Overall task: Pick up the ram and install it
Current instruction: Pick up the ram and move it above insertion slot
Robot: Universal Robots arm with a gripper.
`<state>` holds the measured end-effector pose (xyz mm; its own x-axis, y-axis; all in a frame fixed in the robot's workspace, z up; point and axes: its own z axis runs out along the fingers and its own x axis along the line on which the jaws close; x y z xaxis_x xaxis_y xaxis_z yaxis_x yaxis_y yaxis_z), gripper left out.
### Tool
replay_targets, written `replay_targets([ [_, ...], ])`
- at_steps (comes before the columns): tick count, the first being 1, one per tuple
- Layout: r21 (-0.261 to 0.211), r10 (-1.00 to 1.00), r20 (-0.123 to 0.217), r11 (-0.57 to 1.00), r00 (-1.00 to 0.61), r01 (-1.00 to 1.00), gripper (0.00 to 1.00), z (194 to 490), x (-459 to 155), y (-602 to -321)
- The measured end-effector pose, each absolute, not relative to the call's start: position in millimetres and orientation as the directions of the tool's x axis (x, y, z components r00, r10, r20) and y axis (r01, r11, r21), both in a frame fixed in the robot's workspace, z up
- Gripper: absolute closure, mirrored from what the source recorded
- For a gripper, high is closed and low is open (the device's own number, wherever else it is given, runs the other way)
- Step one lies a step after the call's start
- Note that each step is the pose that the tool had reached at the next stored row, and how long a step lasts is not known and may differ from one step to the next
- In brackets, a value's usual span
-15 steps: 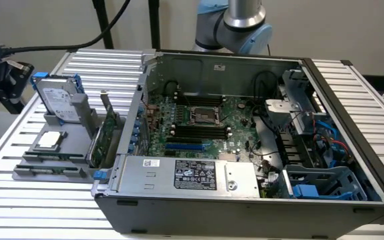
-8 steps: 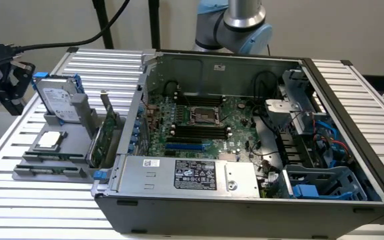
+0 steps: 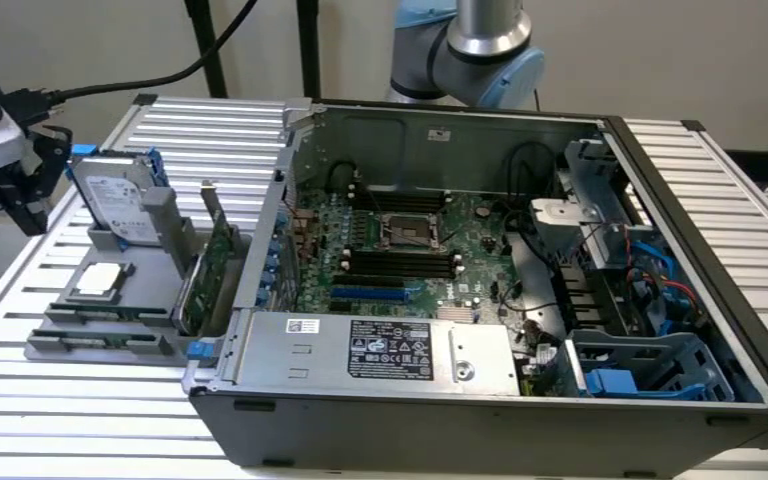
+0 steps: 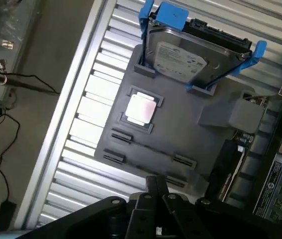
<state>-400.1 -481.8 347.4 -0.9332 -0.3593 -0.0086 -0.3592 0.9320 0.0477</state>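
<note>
Grey tray point(image 4: 181, 129) just below hand point(image 4: 157, 191), holding hard drive and chip; thin strip between slot holders point(image 4: 121, 135), likely ram point(image 4: 153, 151), long axis toward case point(image 3: 491, 420).

Clipped and unreadable bits
I see the gripper point(image 3: 11, 195) cut by the exterior view's left edge, the arm point(image 3: 478, 45) cropped above the case point(image 3: 704, 230), and the power supply label point(image 3: 391, 350) text too small.

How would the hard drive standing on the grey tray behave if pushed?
Probably stiff and heavy for its size: the hard drive has a metal casing. Leaning on edge in shallow grey slots, it could tip if nudged.
</note>
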Motion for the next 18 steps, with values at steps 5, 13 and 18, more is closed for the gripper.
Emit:
replay_targets([
  [5,0.048,-0.443,-0.007,0.896,-0.897,-0.442,1.00,343.7,-400.1,-481.8],
  [13,0.048,-0.568,-0.007,0.822,-0.823,-0.567,1.00,334.6,-400.1,-481.8],
  [18,0.048,-0.640,-0.007,0.767,-0.768,-0.640,1.00,328.2,-400.0,-481.8],
])
